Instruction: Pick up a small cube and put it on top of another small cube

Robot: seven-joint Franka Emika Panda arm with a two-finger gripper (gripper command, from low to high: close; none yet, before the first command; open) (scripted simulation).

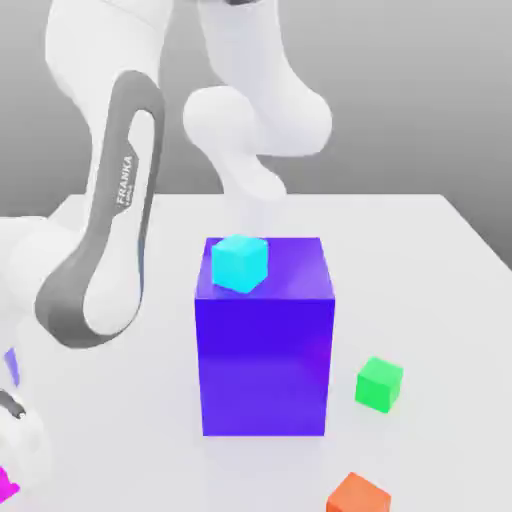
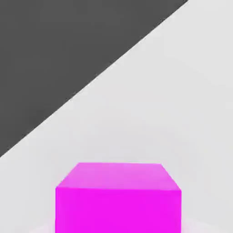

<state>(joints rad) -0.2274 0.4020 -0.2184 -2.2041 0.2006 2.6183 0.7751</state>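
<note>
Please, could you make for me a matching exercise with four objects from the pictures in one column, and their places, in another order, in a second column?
Objects
1. cyan cube
2. green cube
3. orange cube
4. magenta cube

Places
A. at the bottom edge of the exterior view, nearer its right side than its left
B. on top of the violet-blue block
C. at the exterior view's left edge, partly cut off
D. on the table, just beyond the block toward the exterior view's right

Pairs: 1-B, 2-D, 3-A, 4-C

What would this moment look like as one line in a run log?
magenta cube: close at the hand | cyan cube: on top of the blue block | green cube: on table | stacking: not yet done
</note>
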